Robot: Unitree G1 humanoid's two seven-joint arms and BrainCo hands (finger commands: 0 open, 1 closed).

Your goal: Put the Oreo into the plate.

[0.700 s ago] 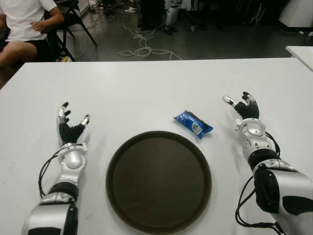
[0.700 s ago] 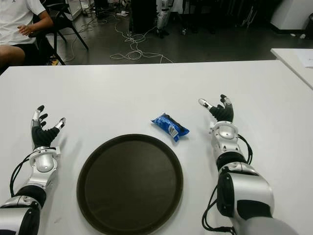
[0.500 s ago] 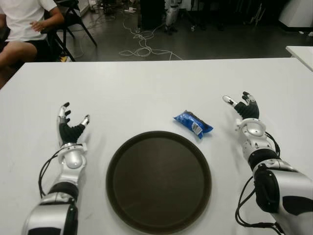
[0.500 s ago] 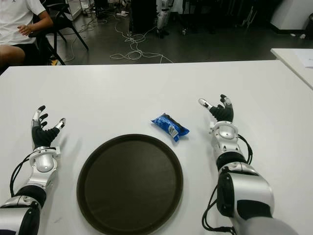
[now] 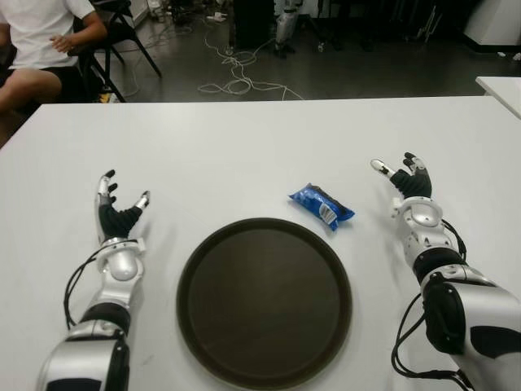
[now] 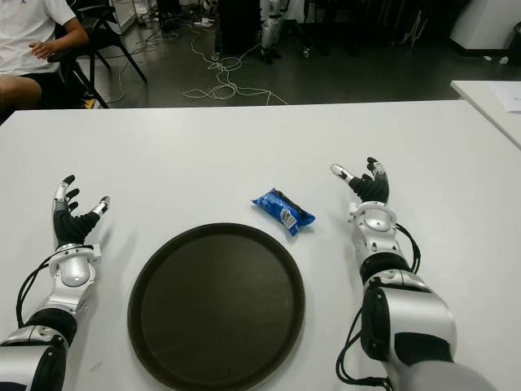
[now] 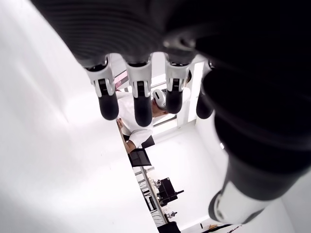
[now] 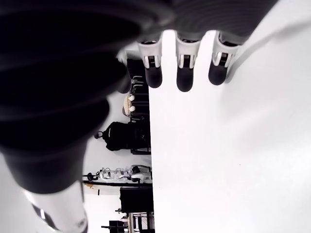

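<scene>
The Oreo lies on the table, left of the open, empty right robot hand.

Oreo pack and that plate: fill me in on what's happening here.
Nothing is being handled yet. The blue Oreo pack lies on the white table, just beyond the far right rim of the empty dark plate and outside it. The right hand shows to the right of the pack, fingers spread and holding nothing, apart from it. The left hand shows to the left of the plate, also open and empty. A person sits beyond the table's far left corner.
</scene>
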